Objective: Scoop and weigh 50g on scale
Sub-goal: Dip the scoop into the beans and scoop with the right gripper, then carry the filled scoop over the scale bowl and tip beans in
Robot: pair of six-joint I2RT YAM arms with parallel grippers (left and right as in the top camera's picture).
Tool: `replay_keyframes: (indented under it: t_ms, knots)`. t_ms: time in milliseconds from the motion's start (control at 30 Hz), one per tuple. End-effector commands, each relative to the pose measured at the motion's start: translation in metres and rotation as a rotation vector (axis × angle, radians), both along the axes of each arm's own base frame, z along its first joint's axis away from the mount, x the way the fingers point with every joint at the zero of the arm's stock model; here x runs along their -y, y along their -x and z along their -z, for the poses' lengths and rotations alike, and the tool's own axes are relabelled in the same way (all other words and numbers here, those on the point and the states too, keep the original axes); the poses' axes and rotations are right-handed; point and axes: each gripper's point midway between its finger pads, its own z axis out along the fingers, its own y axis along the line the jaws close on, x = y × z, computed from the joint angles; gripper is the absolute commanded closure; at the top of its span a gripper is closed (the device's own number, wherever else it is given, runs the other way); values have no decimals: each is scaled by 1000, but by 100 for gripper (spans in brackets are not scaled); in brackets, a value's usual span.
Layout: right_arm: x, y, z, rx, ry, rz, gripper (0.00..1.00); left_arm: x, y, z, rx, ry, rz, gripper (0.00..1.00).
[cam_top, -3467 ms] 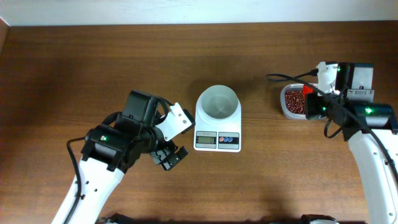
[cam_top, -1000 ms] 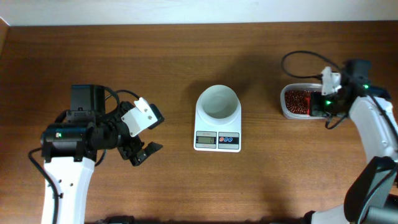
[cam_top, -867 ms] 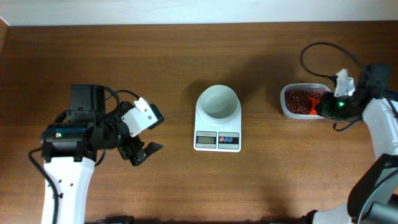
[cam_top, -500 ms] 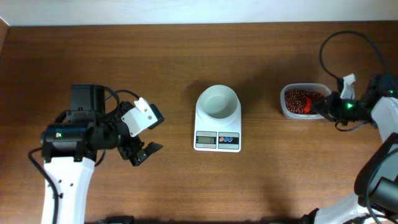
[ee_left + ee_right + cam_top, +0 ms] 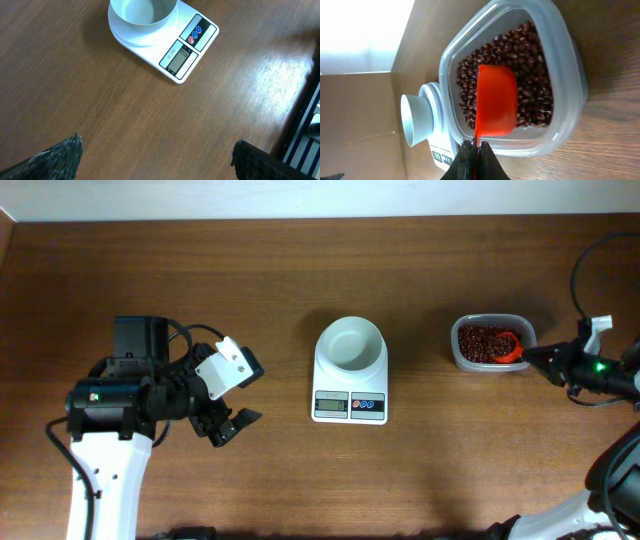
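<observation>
Overhead view first: where is the scale?

Mid-table. The scale stands on the brown table with its display and three round buttons toward my side. The white bowl sits on its platform. Both my grippers are well apart from it.

And the beans?

In the clear tub, to the right of the scale and not touching it. The beans lie as a loose, dark red-brown heap across the tub floor.

Your right tool?

My right gripper is pinched tight on the thin handle of the red scoop. In the right wrist view the handle crosses the near rim and the cup sits over the middle of the heap. Whether it is resting on the beans or just above them, I cannot tell. Overhead, the cup shows at the tub's right side and my arm reaches in from the frame's right edge.

Left tool?

My left gripper hangs over the left part of the table with its jaws spread wide, holding nothing. In the left wrist view the two dark fingertips show at the bottom corners with bare wood between them. The scale and bowl are at the top of that view, well ahead of the fingers.
</observation>
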Motion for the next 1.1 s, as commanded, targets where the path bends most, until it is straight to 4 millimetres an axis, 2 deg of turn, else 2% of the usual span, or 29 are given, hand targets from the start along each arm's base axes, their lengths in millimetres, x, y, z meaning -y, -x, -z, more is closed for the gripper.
replay_keyframes:
  t_ms: [0,233,333,400,433,600,667,767,900,1067]
  knots:
    - [-7,1,-3,46,-45,-26,96,3,-1,-7,12,25,-4,1]
    - [-9,0,-8,77,-63,-35,96,3,-1,-7,12,25,-5,1]
    - [-8,-2,-23,164,-110,-38,96,3,-1,-7,12,25,-5,1]
    - [8,8,11,-15,31,-3,96,3,-1,-7,12,25,-4,1]
    - [8,11,14,-34,43,-8,96,3,-1,-7,12,25,-4,1]
    - [-2,4,-10,86,-65,-24,96,3,-1,-7,12,25,-5,1]
    - [-2,2,-27,150,-153,-2,96,3,-1,-7,12,25,-4,1]
    - [0,5,-31,151,-188,17,96,3,-1,-7,12,25,-4,1]
    - [-8,8,-45,209,-252,-2,96,3,-1,-7,12,25,-4,1]
    - [-11,9,-52,228,-287,-2,96,3,-1,-7,12,24,-4,1]
